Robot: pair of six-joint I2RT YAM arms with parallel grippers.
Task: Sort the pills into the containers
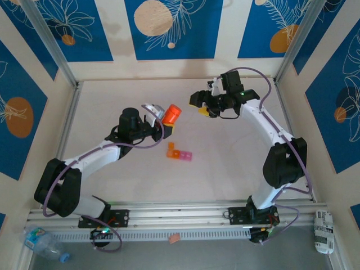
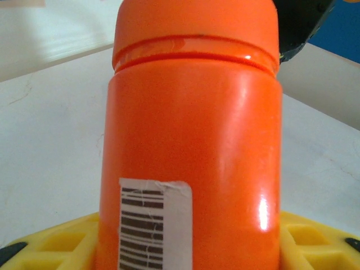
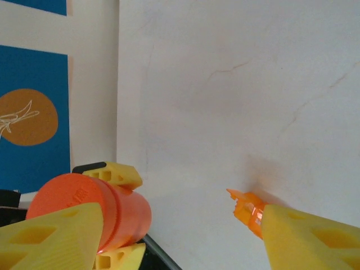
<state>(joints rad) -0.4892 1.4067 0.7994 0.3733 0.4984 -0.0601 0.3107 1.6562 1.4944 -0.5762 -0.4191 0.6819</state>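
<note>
water bottle (image 1: pixel 39 242): near-left corner | pink scrap (image 1: pixel 174 238): front rail

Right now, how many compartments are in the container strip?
4, joined in one L-shaped strip on the table: an orange compartment at the left end, another orange one above it, two more compartments right of it. Nothing covers the strip.

Containers (image 1: pixel 179 153) at centre of table (image 1: pixel 107 101): free table from 3 to 7 o'clock. At 12 o'clock, near, the orange bottle (image 1: pixel 171 114) clamped in the left gripper (image 1: pixel 166 124) jaws blocks approach. Right gripper (image 1: pixel 203 109) stands at 1 o'clock, with a narrow gap to the bottle. Left forearm (image 1: pixel 95 152) lies at 9 o'clock.
</note>
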